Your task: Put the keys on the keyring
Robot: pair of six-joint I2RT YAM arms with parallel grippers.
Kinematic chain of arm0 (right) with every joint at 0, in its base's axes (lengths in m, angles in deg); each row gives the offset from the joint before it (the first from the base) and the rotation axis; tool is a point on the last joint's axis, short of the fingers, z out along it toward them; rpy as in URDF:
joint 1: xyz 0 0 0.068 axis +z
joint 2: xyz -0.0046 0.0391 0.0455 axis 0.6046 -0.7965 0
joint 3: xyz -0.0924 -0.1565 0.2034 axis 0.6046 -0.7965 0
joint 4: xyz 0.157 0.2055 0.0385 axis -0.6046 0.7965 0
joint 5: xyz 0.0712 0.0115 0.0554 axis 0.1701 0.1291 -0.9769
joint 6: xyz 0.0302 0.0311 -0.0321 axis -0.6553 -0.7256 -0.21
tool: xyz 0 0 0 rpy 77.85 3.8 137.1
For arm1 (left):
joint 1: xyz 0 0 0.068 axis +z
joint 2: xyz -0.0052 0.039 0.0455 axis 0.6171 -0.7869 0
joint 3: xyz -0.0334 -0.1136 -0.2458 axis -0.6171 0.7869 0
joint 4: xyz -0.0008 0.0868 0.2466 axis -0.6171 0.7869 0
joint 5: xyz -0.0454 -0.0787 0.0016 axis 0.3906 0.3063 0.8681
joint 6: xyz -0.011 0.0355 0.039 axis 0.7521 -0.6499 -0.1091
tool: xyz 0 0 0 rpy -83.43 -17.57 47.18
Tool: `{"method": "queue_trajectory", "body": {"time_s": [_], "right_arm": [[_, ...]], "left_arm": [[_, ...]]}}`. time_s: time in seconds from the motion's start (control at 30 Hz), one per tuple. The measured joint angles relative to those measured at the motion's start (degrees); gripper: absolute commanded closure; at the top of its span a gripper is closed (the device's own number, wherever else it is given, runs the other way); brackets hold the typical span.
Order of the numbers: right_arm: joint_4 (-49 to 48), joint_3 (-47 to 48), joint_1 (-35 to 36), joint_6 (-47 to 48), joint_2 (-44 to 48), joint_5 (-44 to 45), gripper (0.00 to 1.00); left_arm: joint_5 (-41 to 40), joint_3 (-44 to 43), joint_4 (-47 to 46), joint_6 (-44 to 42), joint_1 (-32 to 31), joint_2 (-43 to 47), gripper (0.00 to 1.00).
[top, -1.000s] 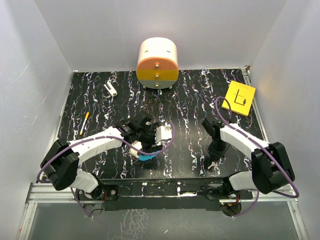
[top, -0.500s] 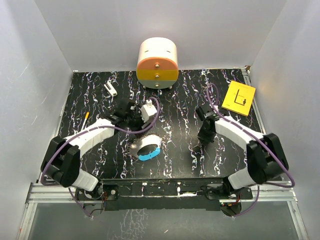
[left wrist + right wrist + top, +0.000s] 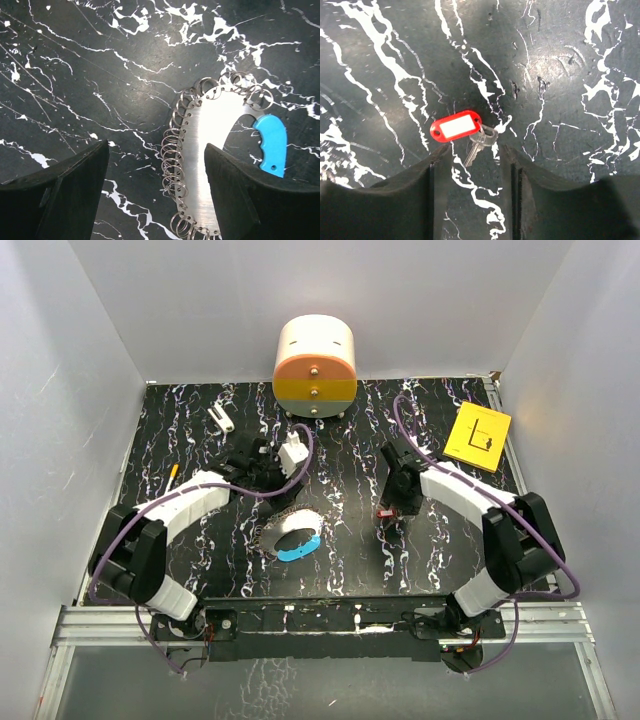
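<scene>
Now, my left end effector (image 3: pixel 155 150): wide open, empty, above the keyring (image 3: pixel 272 145).
Right end effector (image 3: pixel 472 160): partly open, holding nothing.
Key (image 3: pixel 456 126): flat on tabletop (image 3: pixel 560 75), just ahead of it, well apart from keyring.

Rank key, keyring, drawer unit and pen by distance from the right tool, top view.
From the right tool:
1. key, red-tagged, on the table just at the tool's tips.
2. keyring, to the left, nearer the arm bases.
3. drawer unit, far edge, centre.
4. pen, far left side.
</scene>
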Motion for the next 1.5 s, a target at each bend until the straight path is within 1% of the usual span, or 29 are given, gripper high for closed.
{"method": "queue_trajectory", "body": {"time_s": [0.2,0.27,0.33,0.4,0.53,0.6,0.73,0.9,1.0,1.1,1.2,1.37,1.5], "right_arm": [[-0.52,0.04,2.75,3.82,7.30,-0.50,0.50],[-1.53,-0.17,3.96,5.20,10.12,-0.83,0.55],[-3.23,-1.16,4.66,6.21,12.33,-1.44,0.63],[-5.53,-3.43,5.11,7.63,15.19,-2.71,0.67],[-12.46,-10.03,7.39,11.02,20.65,-7.15,0.67],[-15.52,-12.41,9.75,12.55,21.70,-9.14,0.63],[-20.98,-13.84,16.06,15.74,19.26,-12.46,0.60],[-24.33,-11.58,24.70,21.18,10.29,-12.50,0.59],[-24.68,-9.22,27.98,24.68,5.18,-12.28,0.59],[-24.72,-8.50,28.74,27.50,3.85,-11.13,0.60],[-25.05,-8.48,29.18,30.29,4.15,-9.66,0.60],[-26.29,-8.48,29.66,34.56,5.27,-6.64,0.58],[-28.11,-8.50,29.75,38.45,5.73,-5.97,0.59]], "left_arm": [[6.05,2.67,-0.94,1.88,-0.74,2.67,0.35],[8.02,4.22,-1.07,1.86,-1.99,3.28,0.38],[9.57,5.25,-0.94,1.77,-3.34,3.17,0.40],[10.60,5.62,-0.83,1.29,-4.61,2.82,0.41],[11.02,5.49,-0.81,0.02,-7.02,1.31,0.42],[10.16,5.49,-0.79,-0.20,-7.43,0.83,0.43],[5.97,5.42,-1.44,-0.02,-6.01,0.87,0.43],[5.14,5.42,-1.99,1.36,2.01,3.45,0.40],[4.31,5.42,-1.84,1.11,4.55,6.60,0.40],[3.34,5.51,-1.88,0.92,4.52,9.68,0.39],[2.56,5.86,-1.88,0.90,4.55,11.96,0.39],[1.33,6.71,-1.88,0.92,5.20,13.03,0.39],[0.09,7.58,-2.21,1.14,6.21,13.55,0.39]]}}
